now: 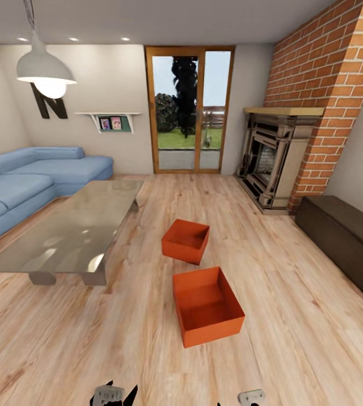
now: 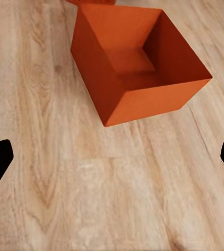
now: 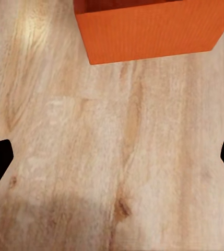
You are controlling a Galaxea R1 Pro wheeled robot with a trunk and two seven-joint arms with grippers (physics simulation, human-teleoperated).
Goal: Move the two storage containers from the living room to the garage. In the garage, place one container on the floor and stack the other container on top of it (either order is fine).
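Observation:
Two orange-red open-top storage containers stand empty on the light wood floor of the living room. The nearer container (image 1: 206,307) lies just ahead of me, the farther one (image 1: 186,241) a short step behind it. My left gripper (image 2: 112,157) is open above bare planks, with the nearer container (image 2: 138,63) a little beyond its fingertips. My right gripper (image 3: 112,157) is open too, facing that container's front wall (image 3: 153,36). Nothing is held. Both wrists (image 1: 109,393) (image 1: 250,396) peek in at the lower edge of the head view.
A glass coffee table (image 1: 68,231) stands to the left of the containers, with a blue sofa (image 1: 23,180) behind it. A brick fireplace (image 1: 277,158) and a low dark bench (image 1: 345,237) line the right wall. A glass door (image 1: 189,113) is at the back.

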